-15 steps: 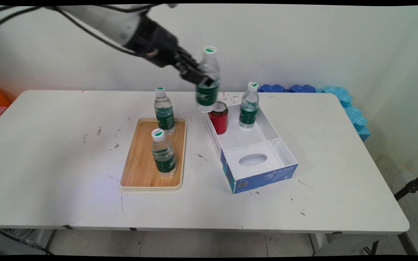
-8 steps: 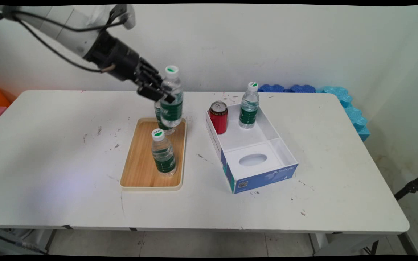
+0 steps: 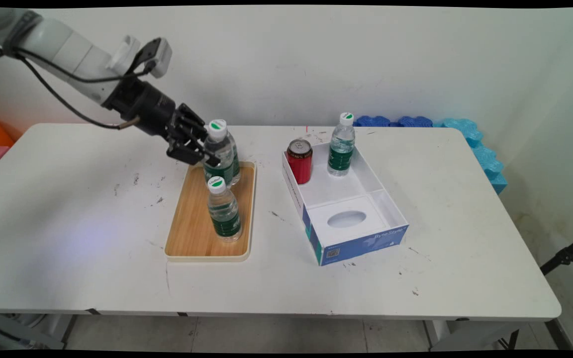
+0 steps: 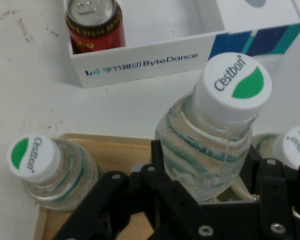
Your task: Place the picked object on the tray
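So, swung over from above the white-and-blue open cardboard box a second ago and now down low over the far end of the bamboo-bottomed tray with cream rim. Black two-finger jaws clamped around the clear plastic water bottle with green label and white cap, gripping its middle just above the label. Held upright, bottom hidden, so can't say whether already touching the tray. Pretty crowded there: a second identical bottle right behind it, nearly touching, and a third bottle of the same kind standing just in front on the tray. Over in the box, well apart: a red drinks can and a fourth water bottle, both at the far end. White tabletop scuffed with dark marks.
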### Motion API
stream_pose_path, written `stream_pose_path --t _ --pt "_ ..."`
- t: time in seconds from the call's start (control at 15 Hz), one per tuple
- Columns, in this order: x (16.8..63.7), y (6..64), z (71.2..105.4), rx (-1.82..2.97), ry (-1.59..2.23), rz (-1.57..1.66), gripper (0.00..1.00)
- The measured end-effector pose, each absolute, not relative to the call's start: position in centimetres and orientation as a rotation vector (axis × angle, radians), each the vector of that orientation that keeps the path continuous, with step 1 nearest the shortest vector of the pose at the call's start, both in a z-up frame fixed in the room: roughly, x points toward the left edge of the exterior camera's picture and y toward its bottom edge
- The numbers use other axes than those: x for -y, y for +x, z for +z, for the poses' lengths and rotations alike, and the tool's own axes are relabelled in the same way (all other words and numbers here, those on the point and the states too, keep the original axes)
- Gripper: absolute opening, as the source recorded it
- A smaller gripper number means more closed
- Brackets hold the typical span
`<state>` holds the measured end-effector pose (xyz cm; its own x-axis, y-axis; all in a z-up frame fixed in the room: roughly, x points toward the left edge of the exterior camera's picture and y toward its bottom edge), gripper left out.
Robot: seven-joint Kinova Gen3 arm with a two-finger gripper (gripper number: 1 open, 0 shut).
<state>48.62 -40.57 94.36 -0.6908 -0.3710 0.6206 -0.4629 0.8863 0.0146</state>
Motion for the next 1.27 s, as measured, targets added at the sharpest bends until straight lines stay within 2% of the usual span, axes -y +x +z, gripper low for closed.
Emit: stream_pose_path --t 0.67,1.0,1.07,1.27 --pt "41.1 50.8 88.9 2.438 0.445 0.202 0.0" --pt "41.3 51.3 87.4 2.442 0.422 0.205 0.0" --pt "41.4 51.4 87.2 2.44 0.419 0.207 1.0" --pt "41.6 51.6 86.5 2.437 0.415 0.216 1.0"
